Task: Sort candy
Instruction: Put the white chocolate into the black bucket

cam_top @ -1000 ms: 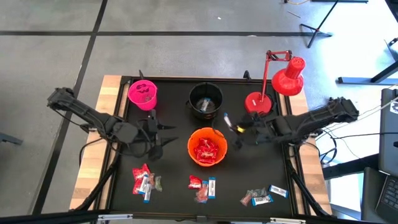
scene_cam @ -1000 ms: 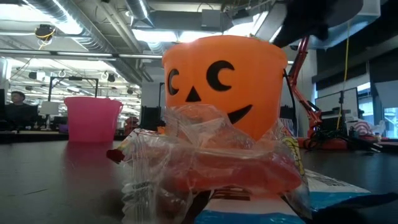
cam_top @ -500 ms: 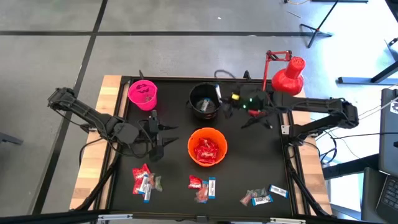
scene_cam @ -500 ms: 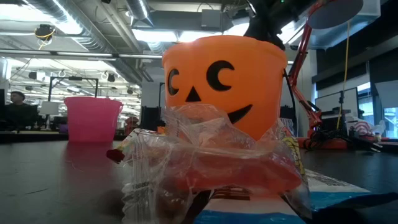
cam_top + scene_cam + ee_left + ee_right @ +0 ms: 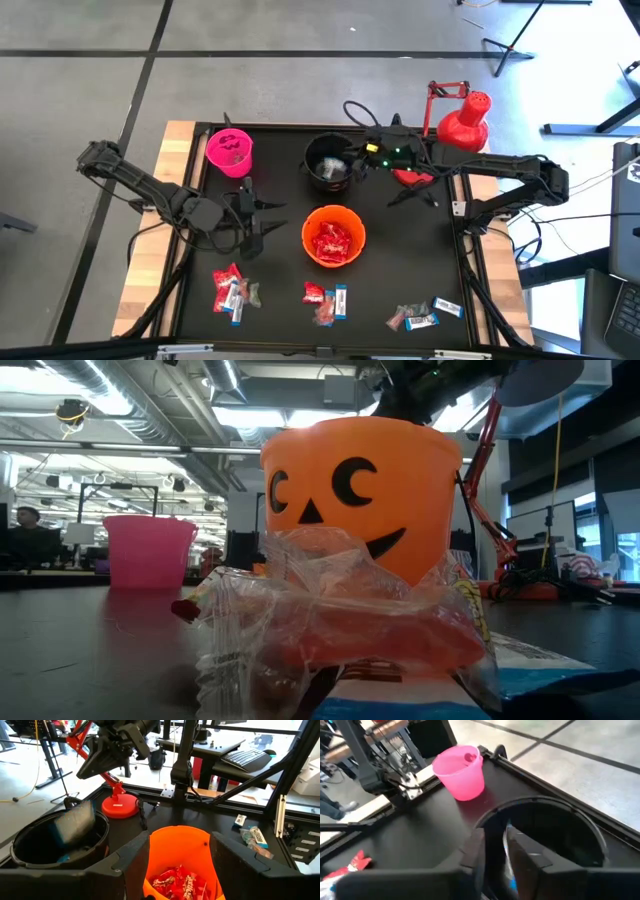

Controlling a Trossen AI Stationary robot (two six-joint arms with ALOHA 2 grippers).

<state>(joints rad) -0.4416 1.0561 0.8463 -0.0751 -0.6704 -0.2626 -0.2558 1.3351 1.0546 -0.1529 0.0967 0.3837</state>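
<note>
Over the black bucket (image 5: 330, 163), the right gripper (image 5: 352, 168) was parted, with a blue-and-white bar (image 5: 510, 851) between its fingers and the bucket's mouth.

One second before, that gripper had been clenched on the bar right of the orange bucket (image 5: 333, 236), by the red lamp (image 5: 452, 133); it had since moved the short way to the black bucket and loosened. Whether the bar was free of the fingers could not be told. The left gripper (image 5: 262, 220) was unmoved, spread wide and empty, left of the orange bucket. No writing on any wrapper was legible; the orange bucket bore a black pumpkin face. Red packets filled the orange bucket, and three small heaps of candy (image 5: 325, 300), red, blue-and-white and brownish, lay along the table's near edge. The pink bucket (image 5: 230, 151) stood at the far left.
</note>
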